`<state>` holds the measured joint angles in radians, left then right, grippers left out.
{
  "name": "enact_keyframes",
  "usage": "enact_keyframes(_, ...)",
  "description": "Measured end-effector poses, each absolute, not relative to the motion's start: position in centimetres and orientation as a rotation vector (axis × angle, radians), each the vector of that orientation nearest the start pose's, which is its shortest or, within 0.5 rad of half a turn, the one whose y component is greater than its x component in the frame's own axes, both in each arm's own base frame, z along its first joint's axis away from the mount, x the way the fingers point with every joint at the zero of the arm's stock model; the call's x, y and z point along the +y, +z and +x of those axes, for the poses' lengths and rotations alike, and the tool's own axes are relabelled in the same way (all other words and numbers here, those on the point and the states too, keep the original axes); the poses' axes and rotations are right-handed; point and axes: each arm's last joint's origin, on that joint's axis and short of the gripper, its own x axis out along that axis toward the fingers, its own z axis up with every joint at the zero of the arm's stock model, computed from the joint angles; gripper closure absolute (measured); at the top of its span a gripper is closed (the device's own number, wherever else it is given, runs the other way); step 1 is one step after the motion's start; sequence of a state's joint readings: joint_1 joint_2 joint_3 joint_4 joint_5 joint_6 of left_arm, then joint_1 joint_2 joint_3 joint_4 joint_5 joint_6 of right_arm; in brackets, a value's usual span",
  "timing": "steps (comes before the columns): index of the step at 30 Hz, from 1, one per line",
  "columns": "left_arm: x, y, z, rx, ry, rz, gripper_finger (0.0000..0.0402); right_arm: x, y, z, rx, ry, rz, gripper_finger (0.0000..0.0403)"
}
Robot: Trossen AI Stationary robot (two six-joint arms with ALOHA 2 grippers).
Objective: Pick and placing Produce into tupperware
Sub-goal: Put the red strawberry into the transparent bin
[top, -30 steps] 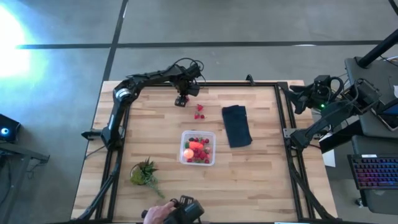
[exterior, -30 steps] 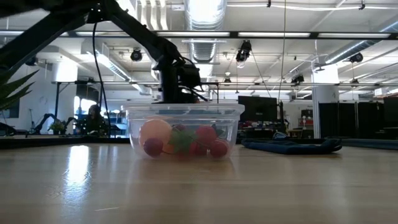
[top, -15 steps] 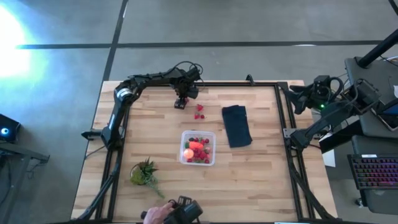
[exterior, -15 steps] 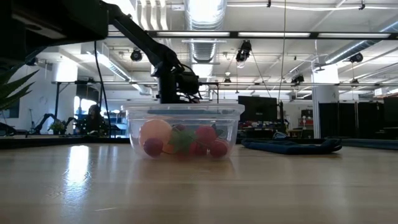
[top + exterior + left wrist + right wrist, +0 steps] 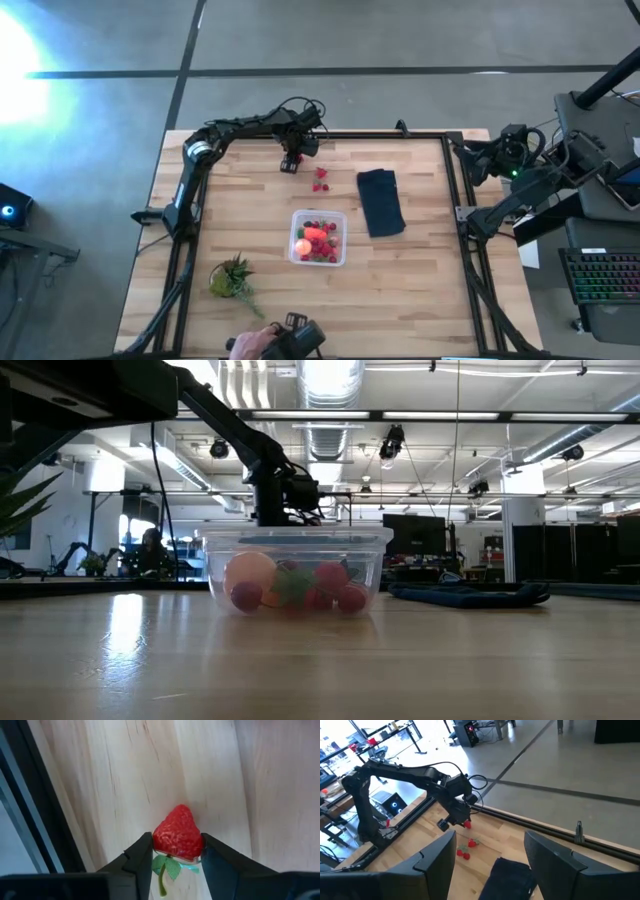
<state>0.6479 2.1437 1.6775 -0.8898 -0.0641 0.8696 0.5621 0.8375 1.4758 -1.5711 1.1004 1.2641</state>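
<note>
Pinching a strawberry [image 5: 177,832], left pincer [image 5: 176,857], clearly visible only wrist-side.

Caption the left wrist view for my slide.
Left gripper shut on a red strawberry against the pale wooden table.

From above, a strong white glare blooms over the floor [image 5: 20,60] at the upper left corner, while the wooden table [image 5: 420,270] is evenly lit with only faint, soft shadows. At table height, long ceiling lights [image 5: 325,380] burn out to white and throw a pale sheen onto the tabletop, and the near arm [image 5: 70,395] is a dark, unfocused silhouette. The strawberry [image 5: 177,837] is sharp and brightly lit in the left wrist view, with the dark fingers [image 5: 137,862] beside it soft
</note>
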Motion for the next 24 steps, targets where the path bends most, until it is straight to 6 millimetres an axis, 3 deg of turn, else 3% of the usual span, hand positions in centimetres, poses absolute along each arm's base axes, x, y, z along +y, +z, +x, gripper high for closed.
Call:
enact_keyframes(6, 25.4, 18.2, 34.6, 1.441, 0.015, 0.292, 0.0272, 0.5, 42.8, 5.7, 0.205, -0.773, 0.526, 0.0177)
enact_keyframes(11, 22.9, 22.7, 35.6, 1.329, 0.095, 0.277, 0.0272, 0.5, 42.9, 5.6, 0.204, -0.771, 0.527, 0.0177)
enact_keyframes(14, 19.6, 26.4, 35.5, 1.258, 0.06, 0.306, 0.0272, 0.5, 42.9, 5.6, 0.207, -0.77, 0.523, 0.0177)
enact_keyframes(18, 13.4, 30.6, 34.5, 1.136, -0.109, 0.214, 0.0272, 0.6, 42.8, 5.7, 0.229, -0.756, 0.529, 0.0177)
enact_keyframes(21, 8.9, 30.8, 34.4, 1.14, -0.23, 0.141, 0.0272, 0.7, 42.7, 5.7, 0.264, -0.738, 0.525, 0.0177)
enact_keyframes(24, 5.0, 29.2, 34.9, 1.194, -0.298, 0.054, 0.0272, 0.8, 42.5, 5.9, 0.294, -0.722, 0.523, 0.0177)
